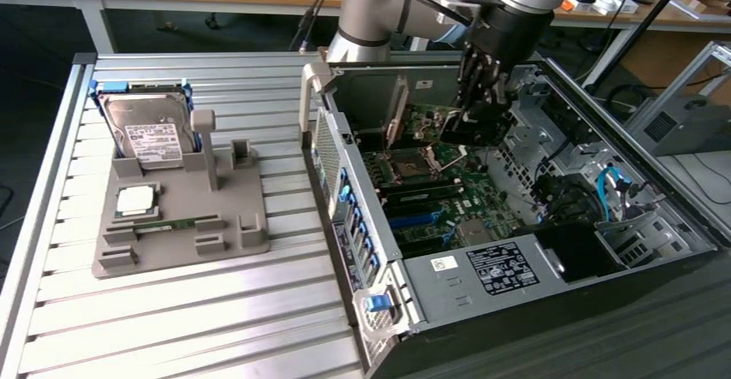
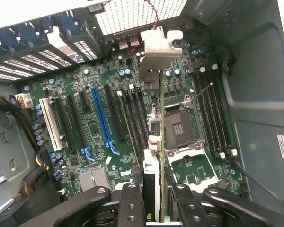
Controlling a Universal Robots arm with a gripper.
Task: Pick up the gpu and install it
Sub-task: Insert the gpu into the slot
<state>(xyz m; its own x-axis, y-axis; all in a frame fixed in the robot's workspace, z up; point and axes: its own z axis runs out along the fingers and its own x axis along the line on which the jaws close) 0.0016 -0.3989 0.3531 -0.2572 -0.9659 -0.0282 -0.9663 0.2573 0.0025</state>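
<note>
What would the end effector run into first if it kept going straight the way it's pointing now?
Most likely the motherboard. The end effector points down into the open computer case, holding the gpu edge-on above the board's slots, so the card's lower edge would probably touch first. Depth is hard to judge.

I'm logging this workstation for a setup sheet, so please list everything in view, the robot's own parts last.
gpu: one, green card with silver bracket, held edge-on above the motherboard inside the case.
Computer case: one, dark, lying open at the exterior view's right.
Motherboard: one, green, on the case floor, with blue, white and black slots.
Hard drive: one, silver with white label, upright at the holder's rear.
Parts holder: one, grey, on the table at the exterior view's left.
Memory stick: one, green, lying in the holder.
Table: one, silver, ribbed.
Hand: one, black, shut on the gpu.
</note>
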